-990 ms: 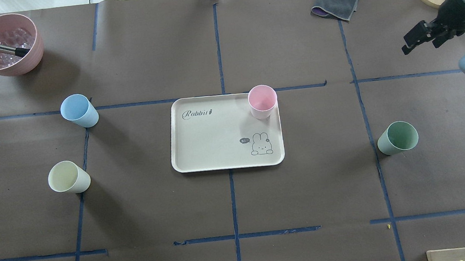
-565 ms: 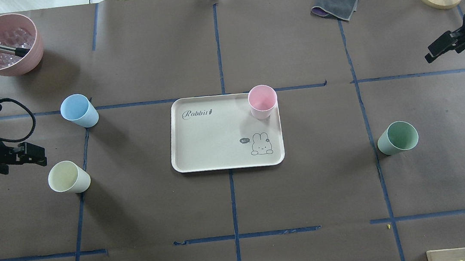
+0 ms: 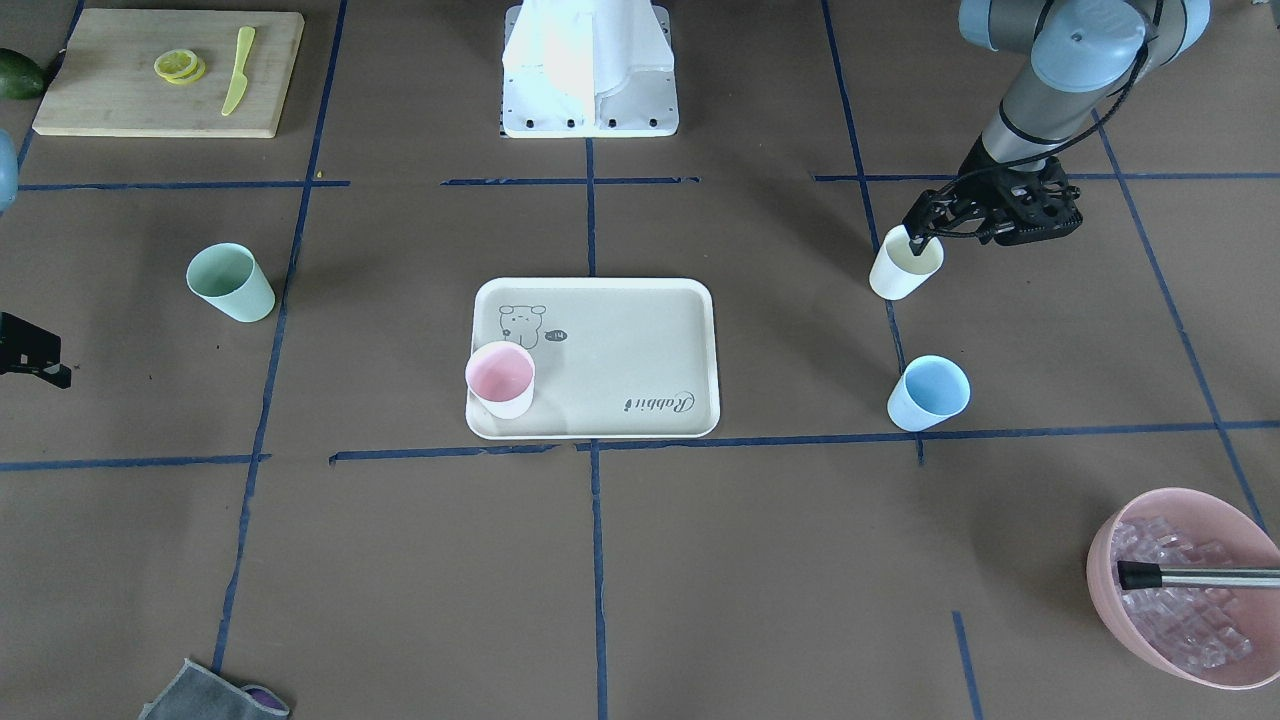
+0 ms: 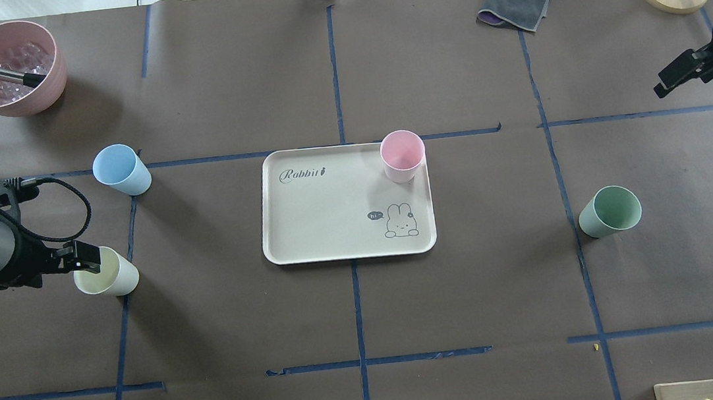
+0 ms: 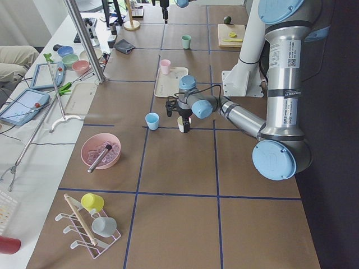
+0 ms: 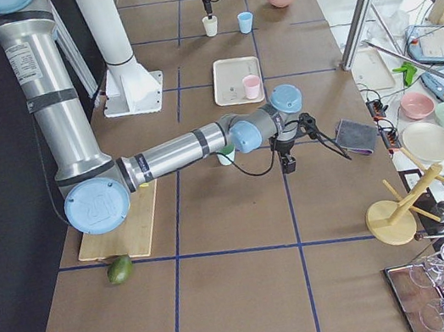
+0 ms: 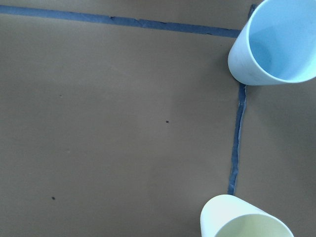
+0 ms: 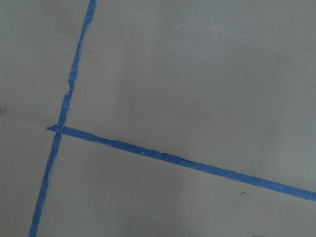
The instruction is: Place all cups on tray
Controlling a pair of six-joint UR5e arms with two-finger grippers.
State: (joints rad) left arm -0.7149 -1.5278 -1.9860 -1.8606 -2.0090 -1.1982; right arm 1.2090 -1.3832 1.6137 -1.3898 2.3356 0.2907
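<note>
Cream-yellow cup [image 4: 109, 273] stands right at the tips of the left claw [image 4: 88, 258], whose jaws look parted astride its near rim, gripping nothing yet. The step in hand is the grasp. Next, I judge, comes closing on the wall, lifting, and carrying to the tray [image 4: 318, 217], well ahead of the claw, where the pink cup [image 4: 402, 154] already stands. The blue cup [image 4: 120, 170] is near this claw and the green cup [image 4: 609, 210] far beyond the tray, both on the tabletop [image 4: 243, 318]. The right claw [image 4: 681, 74] hangs parted and empty.

The left wrist view cuts the cream-yellow cup [image 7: 247, 222] off at its bottom edge and the light blue cup [image 7: 279, 42] at the corner. The left end effector [image 4: 92, 257] is open and grips nothing yet.
</note>
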